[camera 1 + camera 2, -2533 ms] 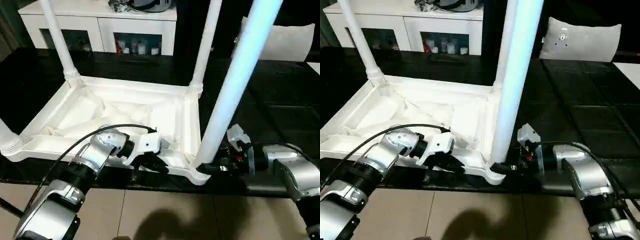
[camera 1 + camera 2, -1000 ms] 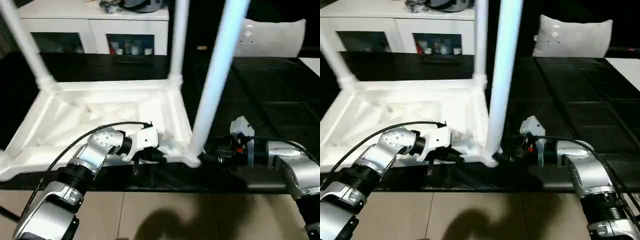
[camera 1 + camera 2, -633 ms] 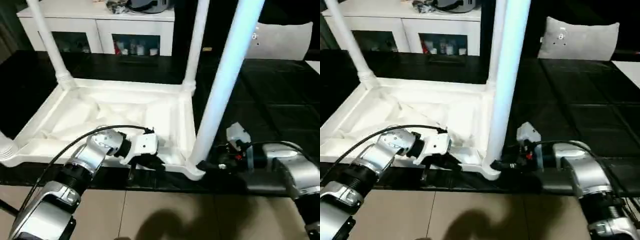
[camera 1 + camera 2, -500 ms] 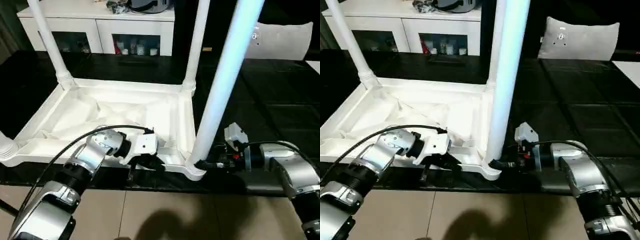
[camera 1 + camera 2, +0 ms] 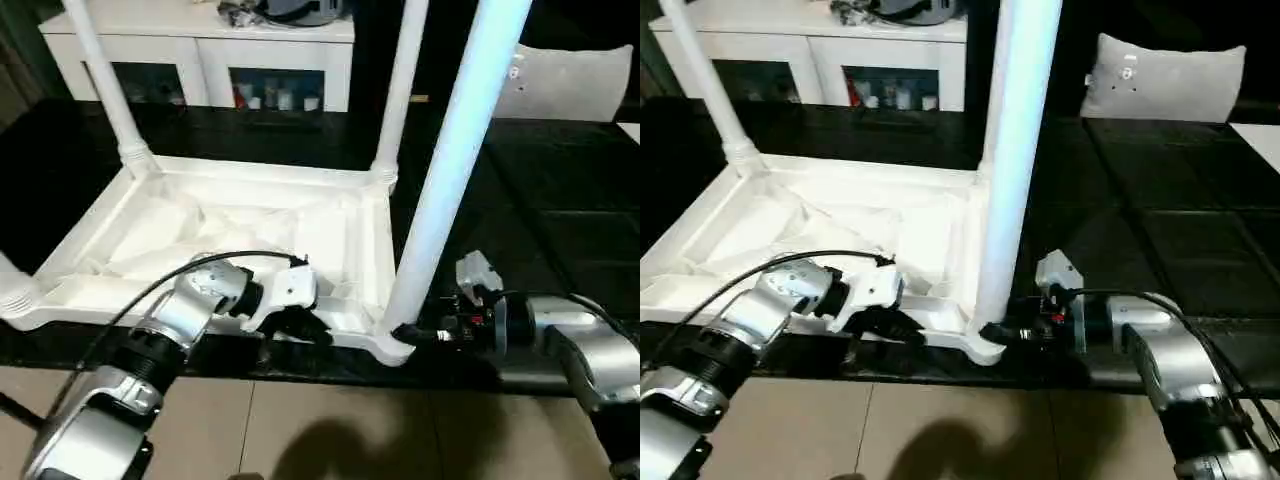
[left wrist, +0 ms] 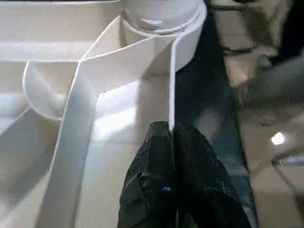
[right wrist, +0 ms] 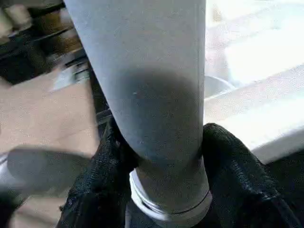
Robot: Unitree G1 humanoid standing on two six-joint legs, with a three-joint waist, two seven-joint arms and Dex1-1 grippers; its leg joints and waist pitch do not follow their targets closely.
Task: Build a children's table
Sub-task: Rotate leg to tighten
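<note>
My left pincer (image 6: 171, 142) pinches the tabletop (image 5: 200, 225) rim to steady it while the right pincer (image 7: 156, 156) clamps the leg (image 5: 450, 170), seating it, I think.

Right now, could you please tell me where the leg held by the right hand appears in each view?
Left eye view: the leg rises right of centre from the near right corner socket.
Right eye view: near centre, from that socket.
Left wrist view: its base, beyond the left hand gripping the tabletop rim.
Right wrist view: close up, gripped by the right hand.
Shared landmark: the corner socket.
</note>
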